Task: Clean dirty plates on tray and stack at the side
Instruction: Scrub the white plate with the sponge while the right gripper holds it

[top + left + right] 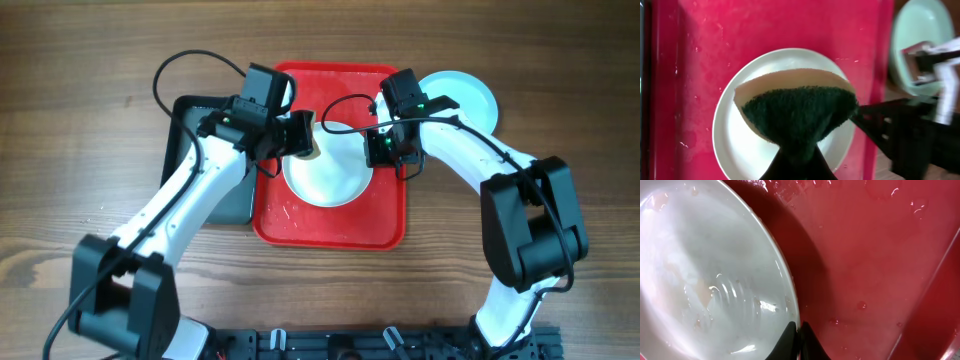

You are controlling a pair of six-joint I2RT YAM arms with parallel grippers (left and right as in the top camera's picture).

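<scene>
A white plate (325,178) lies on the red tray (330,225). My right gripper (385,150) is shut on its right rim; the right wrist view shows the fingers (799,332) pinching the wet plate's (705,280) edge, with a shadow under it on the tray (875,255). My left gripper (296,135) is shut on a green and yellow sponge (797,110), held in the air above the plate (737,140) in the left wrist view. A pale blue plate (462,95) sits on the table right of the tray and also shows in the left wrist view (920,35). No third plate shows separately.
A black tray (205,160) lies against the red tray's left side, under my left arm. Water drops lie on the red tray (695,60). My right arm (910,130) crosses the tray's right edge in the left wrist view. The table is wood.
</scene>
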